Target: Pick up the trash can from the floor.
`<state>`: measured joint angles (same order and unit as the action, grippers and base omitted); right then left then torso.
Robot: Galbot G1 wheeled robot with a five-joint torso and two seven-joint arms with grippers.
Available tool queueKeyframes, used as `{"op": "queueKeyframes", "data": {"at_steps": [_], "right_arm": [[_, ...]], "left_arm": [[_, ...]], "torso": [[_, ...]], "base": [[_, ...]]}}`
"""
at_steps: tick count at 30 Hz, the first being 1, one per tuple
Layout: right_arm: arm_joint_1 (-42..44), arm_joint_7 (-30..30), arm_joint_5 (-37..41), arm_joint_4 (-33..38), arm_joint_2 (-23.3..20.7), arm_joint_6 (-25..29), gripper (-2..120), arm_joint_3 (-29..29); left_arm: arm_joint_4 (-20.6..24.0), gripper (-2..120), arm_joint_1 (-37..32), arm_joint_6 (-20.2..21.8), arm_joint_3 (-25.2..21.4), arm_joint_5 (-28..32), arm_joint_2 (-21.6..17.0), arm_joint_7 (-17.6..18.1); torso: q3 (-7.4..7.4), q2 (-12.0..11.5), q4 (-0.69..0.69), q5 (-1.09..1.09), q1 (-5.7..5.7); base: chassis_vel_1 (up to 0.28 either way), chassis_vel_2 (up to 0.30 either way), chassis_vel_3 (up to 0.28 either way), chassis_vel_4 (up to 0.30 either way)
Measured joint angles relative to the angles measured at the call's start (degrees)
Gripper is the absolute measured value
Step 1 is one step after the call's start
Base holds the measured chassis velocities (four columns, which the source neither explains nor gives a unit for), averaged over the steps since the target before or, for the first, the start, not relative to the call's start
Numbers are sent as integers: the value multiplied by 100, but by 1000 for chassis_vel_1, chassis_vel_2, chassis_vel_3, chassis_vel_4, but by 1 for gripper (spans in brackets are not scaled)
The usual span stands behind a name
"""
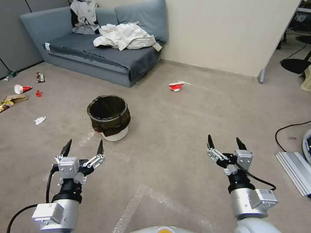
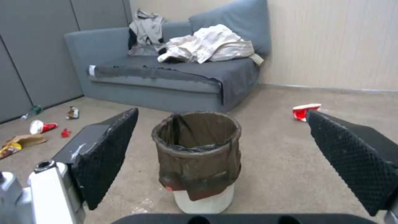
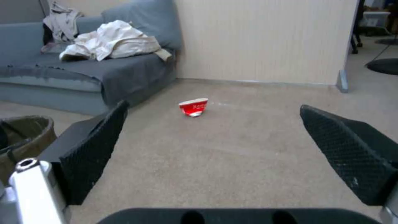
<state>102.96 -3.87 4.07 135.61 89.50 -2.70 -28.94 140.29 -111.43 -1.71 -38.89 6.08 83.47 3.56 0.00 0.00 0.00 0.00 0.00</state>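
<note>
Head view has your left gripper point(image 1: 83, 145) sitting high, well short of the trash can point(image 1: 109, 117), jaws spread wide and holding nothing, so you look lined up to straddle it. Your right gripper point(image 1: 225, 142) waits off to the side, also wide open and empty. That can stands upright on the carpet floor point(image 1: 181, 129): small white bin, dark bag folded over its rim.

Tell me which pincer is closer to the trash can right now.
Left. The left pincer hovers open well short of the trash can, lined up with it. The right pincer, also open, is well off to the can's right.
</note>
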Motion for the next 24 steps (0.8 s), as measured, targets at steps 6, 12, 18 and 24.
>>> {"op": "queueKeyframes", "data": {"at_steps": [6,12,18,24], "right_arm": [[-1,0,10,0,0,0,100,0],[-4,-3,33,-14,1,9,100,12],[-10,-6,35,-20,1,10,100,16],[-9,-10,39,-21,-3,10,100,17]], "left_arm": [[0,100,0,11,8,6,4,-5],[2,100,-6,66,-1,11,6,-79],[6,100,-8,90,-11,11,8,-122],[6,100,-10,93,-5,6,12,-130]], "torso": [[0,0,0,0,0],[0,0,0,0,0],[0,0,0,0,0],[0,0,0,0,0]], "base": [[0,0,0,0],[0,0,0,0],[0,0,0,0],[30,48,42,37]]}}
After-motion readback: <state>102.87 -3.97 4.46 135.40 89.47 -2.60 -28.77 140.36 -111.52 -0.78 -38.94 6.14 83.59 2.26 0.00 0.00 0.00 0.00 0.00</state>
